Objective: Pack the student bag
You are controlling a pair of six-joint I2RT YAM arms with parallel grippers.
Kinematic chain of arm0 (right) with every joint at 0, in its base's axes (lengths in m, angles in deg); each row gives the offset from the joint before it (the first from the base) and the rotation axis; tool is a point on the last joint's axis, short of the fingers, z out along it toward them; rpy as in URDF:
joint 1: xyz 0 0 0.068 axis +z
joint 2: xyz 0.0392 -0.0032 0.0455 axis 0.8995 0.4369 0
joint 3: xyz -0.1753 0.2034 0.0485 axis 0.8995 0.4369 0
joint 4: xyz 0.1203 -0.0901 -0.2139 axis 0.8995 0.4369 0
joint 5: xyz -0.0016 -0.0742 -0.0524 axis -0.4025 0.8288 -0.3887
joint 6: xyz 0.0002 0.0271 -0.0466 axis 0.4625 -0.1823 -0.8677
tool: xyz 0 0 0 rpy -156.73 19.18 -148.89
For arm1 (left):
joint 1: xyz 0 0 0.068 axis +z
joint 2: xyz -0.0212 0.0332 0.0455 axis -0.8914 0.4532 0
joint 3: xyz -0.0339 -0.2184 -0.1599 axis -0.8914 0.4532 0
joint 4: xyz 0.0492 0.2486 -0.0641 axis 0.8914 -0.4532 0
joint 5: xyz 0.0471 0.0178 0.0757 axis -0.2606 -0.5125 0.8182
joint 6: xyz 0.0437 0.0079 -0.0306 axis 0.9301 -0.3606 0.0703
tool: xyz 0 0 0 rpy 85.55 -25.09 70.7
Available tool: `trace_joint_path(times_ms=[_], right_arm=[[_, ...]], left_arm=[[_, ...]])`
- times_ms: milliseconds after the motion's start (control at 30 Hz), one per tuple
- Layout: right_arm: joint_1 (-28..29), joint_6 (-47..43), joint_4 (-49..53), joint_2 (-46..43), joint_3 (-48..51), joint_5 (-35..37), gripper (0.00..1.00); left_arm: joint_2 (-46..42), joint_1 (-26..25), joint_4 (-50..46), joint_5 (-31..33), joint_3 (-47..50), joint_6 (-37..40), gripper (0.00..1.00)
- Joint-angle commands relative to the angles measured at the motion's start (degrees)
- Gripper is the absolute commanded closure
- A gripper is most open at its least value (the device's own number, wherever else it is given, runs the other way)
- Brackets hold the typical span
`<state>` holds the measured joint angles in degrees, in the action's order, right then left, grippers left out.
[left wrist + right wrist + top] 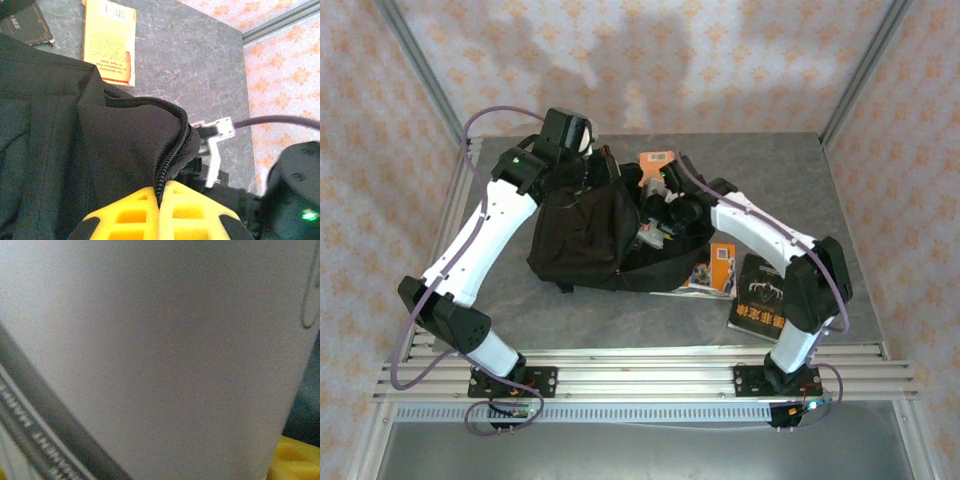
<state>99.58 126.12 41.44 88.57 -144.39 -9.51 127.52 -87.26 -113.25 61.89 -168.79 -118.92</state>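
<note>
While the left gripper (pixel 160 200) pinches the zip edge of the large soft black fabric student bag (pixel 585 240), lying mid-way on the grey table (pixel 800 180), its mouth stands lifted for the right gripper (pixel 665 208); whether that one grips, I cannot tell.

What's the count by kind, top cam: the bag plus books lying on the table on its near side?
student bag: 1
books: 2 (orange book, black book)
Total: 3

Student bag (pixel 582 240) on table (pixel 800 190), book (pixel 718 268) to its right, second book (pixel 757 302) beyond
</note>
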Motion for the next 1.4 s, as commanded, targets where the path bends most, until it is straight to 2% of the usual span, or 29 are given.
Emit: trace_joint_path(times_ms=[0,133,233,333,467,567,700,833,933,1033,1100,1367], right_arm=[[3.01,-2.89,-1.46,1.63,-1.85,-3.21,0.33],[4.07,-8.44,-1.33,2.21,-1.39,-6.42,0.32],[4.07,-14.32,-0.94,3.59,-1.79,-7.85,0.25],[4.07,-17.45,-0.34,8.12,-6.29,-9.6,0.23],[5.04,-14.29,-2.59,14.65,-12.46,-13.77,0.2],[6.49,-12.66,-2.76,17.5,-16.31,-11.36,0.02],[6.7,-9.22,-4.33,18.45,-17.28,-9.61,0.01],[6.36,-7.44,-8.94,15.92,-13.83,-9.54,0.0],[5.71,-5.87,-13.35,13.48,-10.29,-9.34,0.05],[4.79,-2.75,-19.98,10.0,-4.26,-7.75,0.16],[4.42,-2.35,-20.91,8.71,-2.43,-5.97,0.23],[4.41,-11.48,-7.47,1.57,0.21,8.39,0.6]], left_arm=[[-0.83,0.65,0.77,3.5,-3.09,-0.55,1.0],[0.32,0.74,0.27,3.85,-4.84,-0.39,1.0],[0.73,0.81,0.31,2.87,-5.76,-0.28,1.0],[0.41,0.78,1.33,2.05,-4.22,-0.79,1.0],[0.07,0.74,2.76,0.67,-2.6,-1.63,1.0],[0.14,0.77,3.43,-0.32,-2.56,-2.12,1.0],[-0.53,0.74,3.78,-0.53,-1.75,-2.23,1.0],[-1.55,0.74,3.93,-0.4,-0.52,-2.3,1.0],[-1.99,0.8,3.79,-0.2,-0.09,-2.04,1.0],[-2.45,0.75,3.87,-0.23,0.35,-2.13,1.0],[-2.84,0.74,4.05,-0.31,0.94,-2.21,1.0],[-5.14,0.85,3.88,0.69,5.1,-0.9,1.0]])
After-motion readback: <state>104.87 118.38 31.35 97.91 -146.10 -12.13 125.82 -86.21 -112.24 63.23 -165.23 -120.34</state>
